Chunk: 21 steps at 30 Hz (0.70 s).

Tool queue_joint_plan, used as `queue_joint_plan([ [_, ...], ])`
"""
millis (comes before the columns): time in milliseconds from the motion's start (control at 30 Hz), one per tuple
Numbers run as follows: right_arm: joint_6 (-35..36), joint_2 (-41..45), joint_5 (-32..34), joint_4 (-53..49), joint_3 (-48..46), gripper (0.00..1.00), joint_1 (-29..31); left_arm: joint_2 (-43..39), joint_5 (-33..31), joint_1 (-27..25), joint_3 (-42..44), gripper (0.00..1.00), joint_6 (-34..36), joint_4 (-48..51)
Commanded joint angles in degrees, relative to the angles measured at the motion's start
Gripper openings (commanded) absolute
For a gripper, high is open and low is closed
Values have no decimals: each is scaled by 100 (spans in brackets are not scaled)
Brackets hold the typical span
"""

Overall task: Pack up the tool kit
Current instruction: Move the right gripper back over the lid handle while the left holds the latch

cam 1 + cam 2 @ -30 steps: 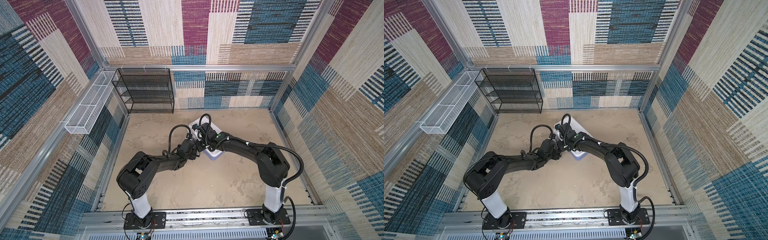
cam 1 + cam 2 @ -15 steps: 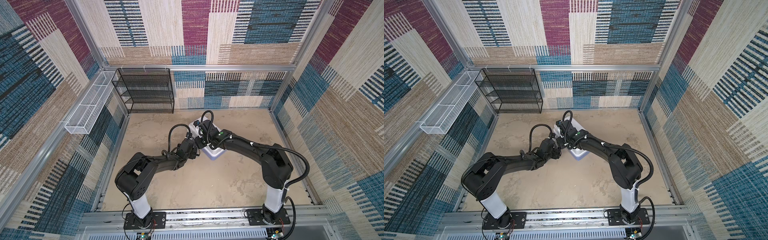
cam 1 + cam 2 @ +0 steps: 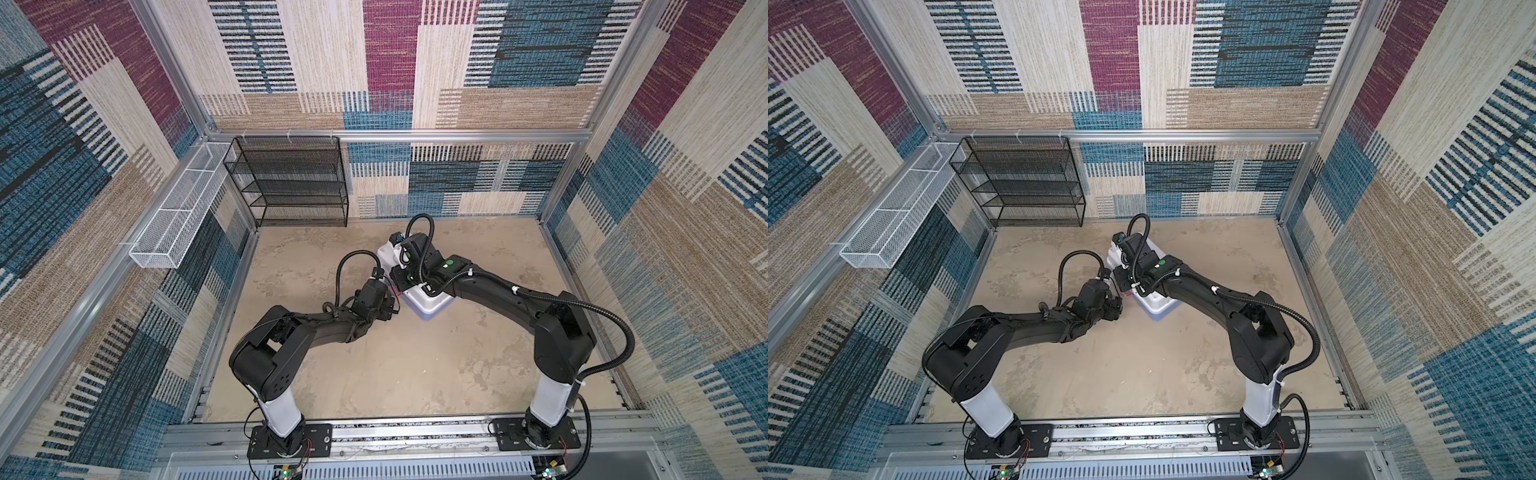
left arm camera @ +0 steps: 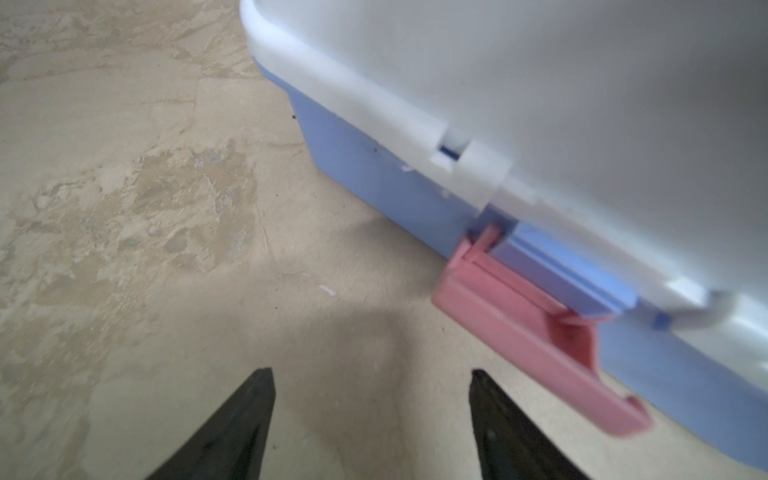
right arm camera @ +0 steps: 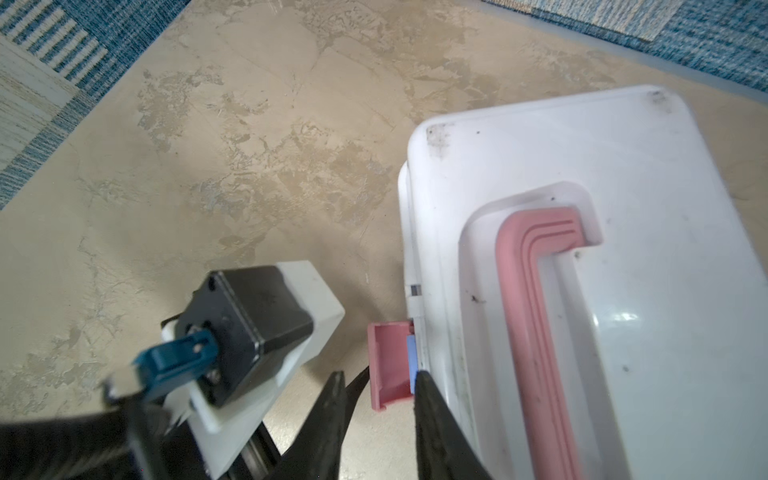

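The tool kit stands on the counter near its middle, a little toward the back wall. The white lid lies down on the blue base. The pink latch sticks out from the side, away from the lid.

The left gripper is low beside this side. Its fingers are spread wide with only counter between them, and the latch is just beside one finger, apart from it. The right gripper is above the latch. Its fingers are a little parted with the latch free below the tips, and both tips are clear above the lid's edge.

In both top views the arms cover most of the kit and hide the fingers. Only the right wrist view shows me the pink handle lying flat in the lid's recess. Only the left wrist view shows how the latch hangs off the base wall.
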<state>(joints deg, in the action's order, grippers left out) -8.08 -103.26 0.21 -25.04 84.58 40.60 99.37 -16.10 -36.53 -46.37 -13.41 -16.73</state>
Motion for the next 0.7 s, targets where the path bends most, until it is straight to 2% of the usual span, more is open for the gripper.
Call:
queue_joint_plan([
  [0, -80, 162, 85, 207, -96, 31, -110, 20, 175, -3, 9, 77, -221, -289],
  [367, -193, 694, -114, 412, -647, 32, -646, 117, 573, 4, 34, 77, -332, -671],
  [667, -229, 835, -211, 500, -929, 32, -790, 251, 709, 1, -265, 77, -308, -712],
])
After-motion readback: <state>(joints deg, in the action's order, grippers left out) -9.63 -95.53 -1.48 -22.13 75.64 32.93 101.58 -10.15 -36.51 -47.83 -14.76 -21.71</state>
